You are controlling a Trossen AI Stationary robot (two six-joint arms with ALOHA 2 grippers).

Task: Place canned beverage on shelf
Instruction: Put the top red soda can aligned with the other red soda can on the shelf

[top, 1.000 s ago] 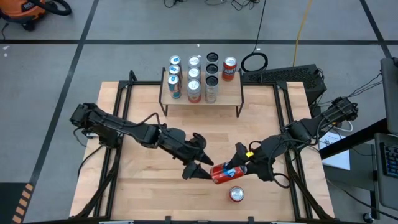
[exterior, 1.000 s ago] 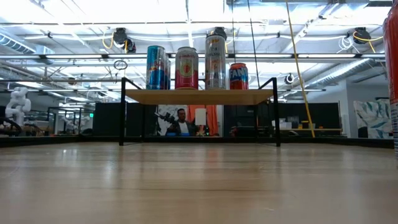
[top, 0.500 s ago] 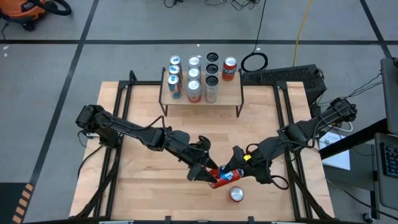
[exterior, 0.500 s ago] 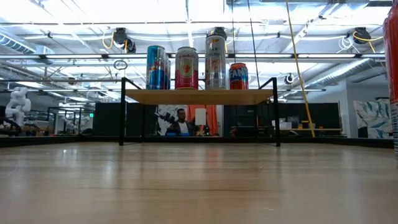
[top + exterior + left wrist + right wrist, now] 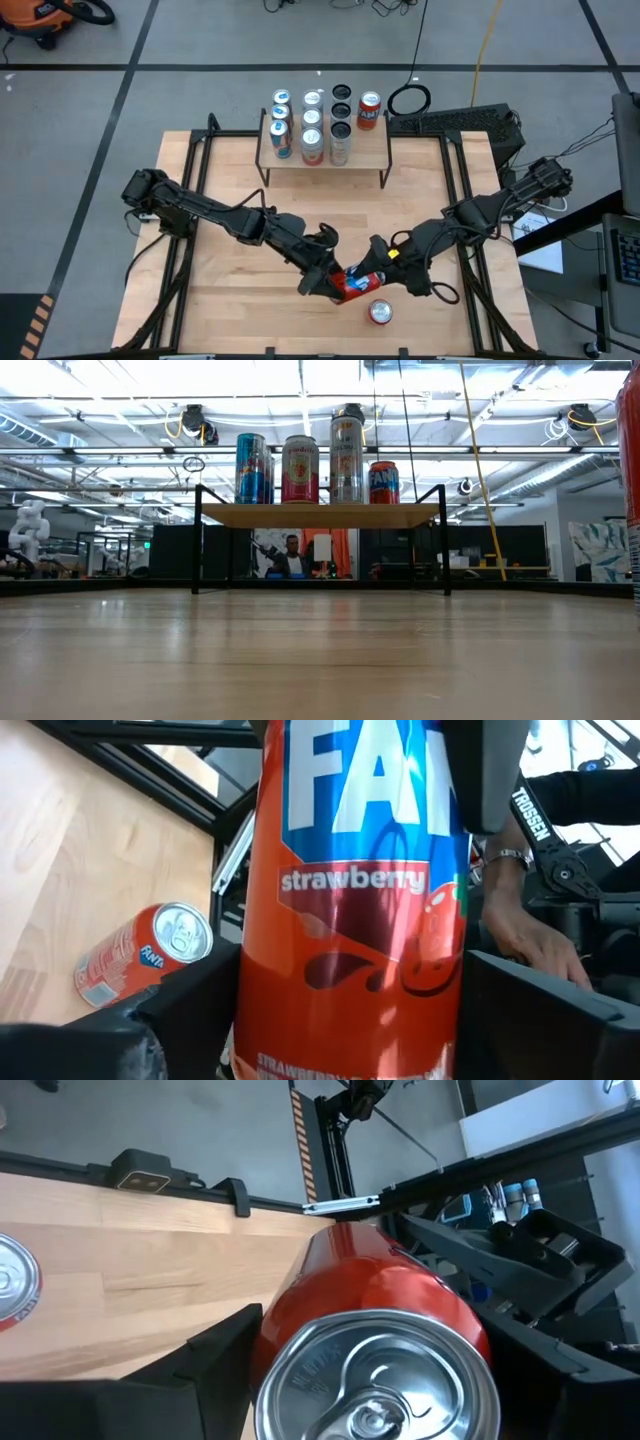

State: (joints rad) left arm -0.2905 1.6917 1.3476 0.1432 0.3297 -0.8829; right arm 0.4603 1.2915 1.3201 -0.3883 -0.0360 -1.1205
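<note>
The strawberry can (image 5: 357, 283) is lying between the two grippers, above the front part of the wooden table (image 5: 230, 200), well apart from the shelf (image 5: 325, 160) at the back. The right gripper (image 5: 381, 268) is gripping it near its top end, fingers closed around the body. The left gripper (image 5: 328, 283) is standing wide around the other end; in the left wrist view the can (image 5: 360, 900) is filling the gap between the open fingers (image 5: 190, 1005). Whether they are already touching it cannot be told. The can is looking rigid but smooth and probably slippery, and heavy if full. It is probably best to take it at the middle of the side wall. A second red can (image 5: 380, 312) is standing just beside.
</note>
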